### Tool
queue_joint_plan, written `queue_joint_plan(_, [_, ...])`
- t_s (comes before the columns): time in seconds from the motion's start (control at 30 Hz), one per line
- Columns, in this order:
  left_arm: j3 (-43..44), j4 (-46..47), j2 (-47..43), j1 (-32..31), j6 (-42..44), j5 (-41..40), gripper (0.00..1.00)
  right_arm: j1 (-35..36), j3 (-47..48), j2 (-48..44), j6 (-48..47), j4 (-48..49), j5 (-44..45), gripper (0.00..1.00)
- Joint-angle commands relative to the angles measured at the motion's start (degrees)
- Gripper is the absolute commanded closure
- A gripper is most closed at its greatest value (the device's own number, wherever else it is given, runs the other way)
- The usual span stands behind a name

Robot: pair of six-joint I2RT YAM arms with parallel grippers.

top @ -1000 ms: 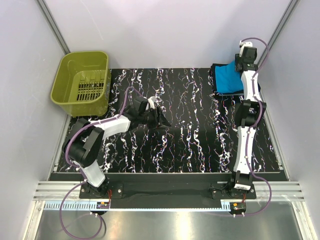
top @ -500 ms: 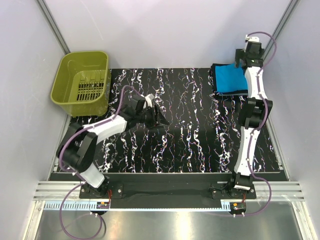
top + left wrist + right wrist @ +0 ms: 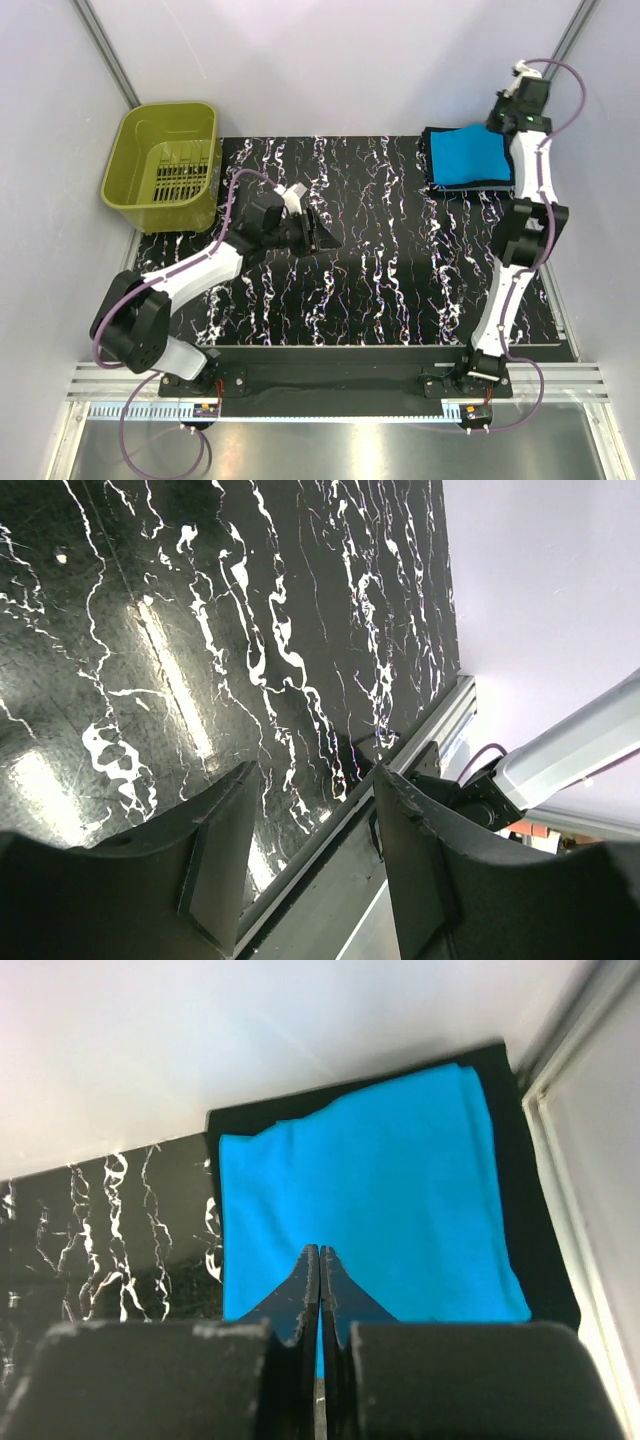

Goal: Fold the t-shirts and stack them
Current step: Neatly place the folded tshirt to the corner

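The two t-shirts lie folded and stacked at the table's back right corner. The turquoise t-shirt is on top, and the black t-shirt shows as a dark border under it. My right gripper hangs above the near edge of the stack, shut with nothing between its fingers. Over the marbled black mat, left of centre, my left gripper is open and empty. It is far from the shirts.
An olive-green plastic basket stands at the back left corner. Grey walls close in the table at the back and both sides. A metal rail runs along the mat's edge in the left wrist view.
The right arm has swung right and stretched further back. The left arm's elbow has dropped toward the near left while its gripper stayed about where it was.
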Motion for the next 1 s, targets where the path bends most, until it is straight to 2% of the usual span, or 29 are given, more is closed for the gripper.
queue_joint_plan(0.0, [-1.93, 8.46, 1.47, -0.16, -2.16, 1.19, 0.46, -3.08, -3.55, 0.82, 9.56, 5.71, -11.20, 1.00])
queue_joint_plan(0.03, [-2.20, 10.48, 1.92, -0.16, -2.35, 1.54, 0.46, -3.86, -6.26, -0.57, 11.76, 8.62, -12.53, 1.00])
queue_joint_plan(0.07, [-2.03, 11.11, 2.96, -0.16, -2.52, 2.42, 0.46, -5.35, -13.77, -1.72, 16.48, 17.00, -14.37, 1.00])
queue_joint_plan(0.13, [-1.50, 12.34, 4.03, -0.16, -2.79, 3.21, 0.46, -7.29, -23.03, -5.31, 22.38, 27.49, -15.35, 1.00])
queue_joint_plan(0.17, [-1.33, 12.87, 4.90, -0.16, -2.87, 3.91, 0.46, -9.21, -29.95, -5.68, 27.81, 37.46, -19.01, 1.00])
queue_joint_plan(0.27, [0.16, 13.49, 6.57, -0.07, -3.05, 5.23, 0.46, -10.73, -33.97, -3.93, 31.55, 42.74, -23.61, 1.00])
queue_joint_plan(0.37, [2.27, 12.87, 8.59, 0.10, -2.52, 6.99, 0.46, -10.90, -38.17, -4.10, 30.41, 43.44, -18.81, 1.00])
queue_joint_plan(0.57, [4.47, 11.64, 10.97, 1.33, -2.09, 9.36, 0.46, -12.22, -38.02, -1.21, 24.98, 36.70, -9.67, 1.00])
queue_joint_plan(0.63, [4.56, 10.85, 11.06, 1.94, -1.56, 9.72, 0.46, -13.18, -35.83, 1.15, 25.92, 35.02, -9.56, 1.00])
queue_joint_plan(0.73, [4.30, 10.15, 11.41, 2.74, -1.20, 10.24, 0.46, -13.19, -26.45, 4.24, 26.89, 24.93, -4.83, 1.00])
queue_joint_plan(0.77, [4.30, 10.06, 11.59, 3.00, -1.21, 10.42, 0.46, -13.19, -25.29, 4.68, 27.33, 20.47, -2.12, 1.00])
queue_joint_plan(0.87, [4.74, 10.41, 12.29, 3.53, -1.64, 10.77, 0.46, -13.01, -24.22, 5.04, 28.56, 16.22, 2.46, 1.00])
queue_joint_plan(0.97, [6.05, 11.11, 13.25, 3.71, -2.87, 11.48, 0.46, -13.10, -21.42, 6.88, 29.27, 11.04, 3.89, 1.00])
